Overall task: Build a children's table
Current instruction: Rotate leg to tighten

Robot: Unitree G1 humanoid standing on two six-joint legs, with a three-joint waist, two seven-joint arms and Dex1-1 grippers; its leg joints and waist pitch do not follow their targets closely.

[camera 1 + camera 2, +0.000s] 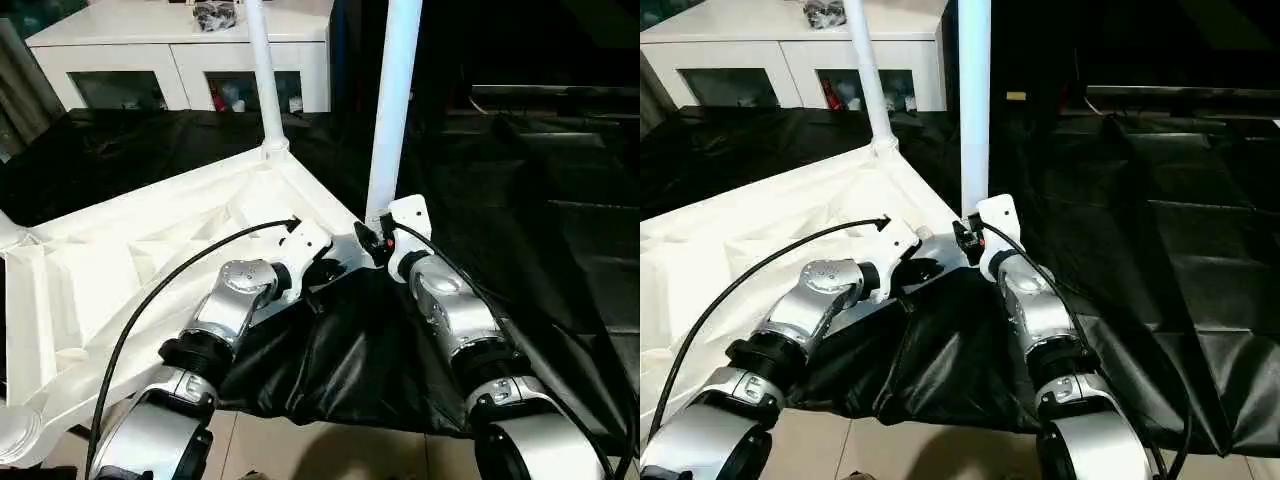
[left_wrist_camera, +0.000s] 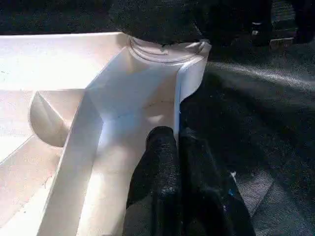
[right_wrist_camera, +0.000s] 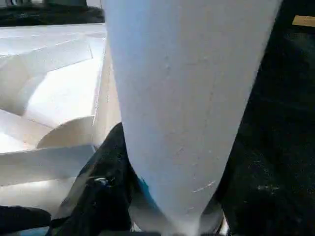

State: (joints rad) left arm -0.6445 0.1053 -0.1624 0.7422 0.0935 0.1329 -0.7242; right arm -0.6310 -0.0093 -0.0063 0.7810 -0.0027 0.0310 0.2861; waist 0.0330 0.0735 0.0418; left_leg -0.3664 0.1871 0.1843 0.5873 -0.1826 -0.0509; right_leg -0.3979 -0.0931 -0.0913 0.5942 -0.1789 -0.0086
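The white tabletop point(image 1: 150, 250) lies upside down on black cloth, ribbed underside up. One white leg point(image 1: 265, 80) stands upright in the far corner socket. A second leg point(image 1: 392, 100) stands upright at the near right corner socket point(image 2: 165, 49). My left gripper point(image 1: 325, 265) is shut on the tabletop's rim wall just beside that corner; in the left wrist view its black fingers point(image 2: 160, 162) pinch the thin wall. My right gripper point(image 1: 372, 240) is closed around the base of the second leg point(image 3: 187, 98), with a black finger point(image 3: 106, 187) pressed to its side.
A white glass-door cabinet point(image 1: 180, 60) stands behind the work, with a dark object point(image 1: 215, 14) on top. Black cloth point(image 1: 520, 250) covers the surface to the right and hangs over the front edge. Tiled floor point(image 1: 330, 450) shows below.
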